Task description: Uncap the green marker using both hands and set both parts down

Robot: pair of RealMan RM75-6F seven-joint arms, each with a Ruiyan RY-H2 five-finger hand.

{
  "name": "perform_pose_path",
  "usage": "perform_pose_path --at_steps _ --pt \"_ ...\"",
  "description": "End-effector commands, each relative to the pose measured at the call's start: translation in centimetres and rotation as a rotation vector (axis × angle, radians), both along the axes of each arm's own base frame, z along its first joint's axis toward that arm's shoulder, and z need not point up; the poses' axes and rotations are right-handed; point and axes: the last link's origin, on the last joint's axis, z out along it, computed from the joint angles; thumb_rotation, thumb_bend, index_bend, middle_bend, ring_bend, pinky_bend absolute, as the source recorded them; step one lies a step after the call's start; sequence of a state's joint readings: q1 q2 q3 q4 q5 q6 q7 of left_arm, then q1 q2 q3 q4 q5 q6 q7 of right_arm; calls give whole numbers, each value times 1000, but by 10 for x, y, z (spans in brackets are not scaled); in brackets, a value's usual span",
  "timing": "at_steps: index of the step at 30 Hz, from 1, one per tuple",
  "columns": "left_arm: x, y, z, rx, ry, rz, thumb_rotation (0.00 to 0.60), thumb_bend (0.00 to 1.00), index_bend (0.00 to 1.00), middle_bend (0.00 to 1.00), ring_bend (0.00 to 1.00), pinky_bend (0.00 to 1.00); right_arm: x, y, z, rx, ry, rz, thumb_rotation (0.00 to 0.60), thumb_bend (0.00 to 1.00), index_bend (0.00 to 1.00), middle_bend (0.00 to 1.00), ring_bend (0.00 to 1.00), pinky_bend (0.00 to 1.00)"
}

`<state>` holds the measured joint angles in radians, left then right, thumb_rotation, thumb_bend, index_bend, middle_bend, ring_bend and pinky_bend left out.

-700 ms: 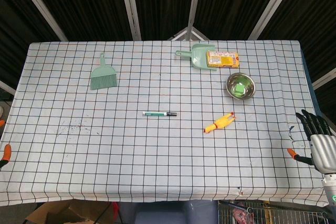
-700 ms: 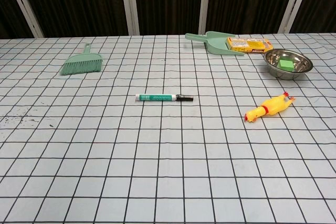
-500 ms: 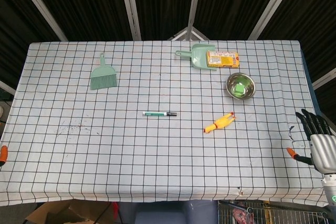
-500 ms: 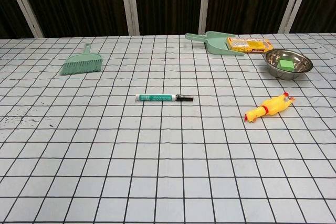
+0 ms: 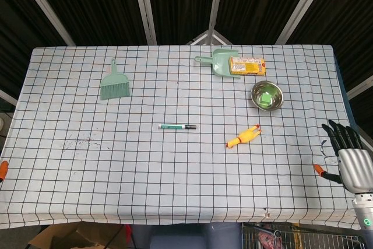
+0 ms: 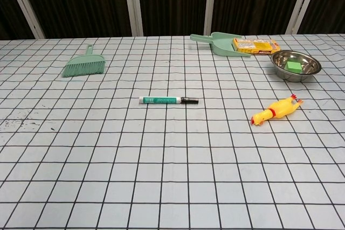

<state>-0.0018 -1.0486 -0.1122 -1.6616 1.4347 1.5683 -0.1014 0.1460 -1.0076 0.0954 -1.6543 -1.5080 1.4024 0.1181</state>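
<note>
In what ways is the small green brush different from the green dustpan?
The brush lies alone on the table's left side; the dustpan lies at the far right, with a yellow packet resting partly in it. The brush's handle points away from the robot; the dustpan's handle points left. Both share the same pale green colour.

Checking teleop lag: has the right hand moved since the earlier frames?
Yes. The right hand has shifted slightly up and left, toward the far side, against the checked tablecloth's right edge.
</note>
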Motion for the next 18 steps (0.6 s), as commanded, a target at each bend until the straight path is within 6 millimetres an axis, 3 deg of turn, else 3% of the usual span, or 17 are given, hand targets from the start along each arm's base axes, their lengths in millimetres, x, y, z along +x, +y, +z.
perform_pose_path --at_steps 1,6,9,18 --pt "2 9 -5 -21 -22 -10 600 529 200 32 0 0 -2 1 -4 10 1 -12 600 219 79 0 0 0" --pt "7 23 -6 -53 -35 -18 600 507 197 31 0 0 -8 -1 -8 11 6 -28 600 219 79 0 0 0" --pt "13 42 -11 -76 -49 -17 600 492 200 31 0 0 -9 -4 -7 5 3 -32 600 219 79 0 0 0" --pt "52 126 -42 -249 35 41 600 457 251 30 0 0 -7 -10 -9 32 35 -68 600 219 79 0 0 0"
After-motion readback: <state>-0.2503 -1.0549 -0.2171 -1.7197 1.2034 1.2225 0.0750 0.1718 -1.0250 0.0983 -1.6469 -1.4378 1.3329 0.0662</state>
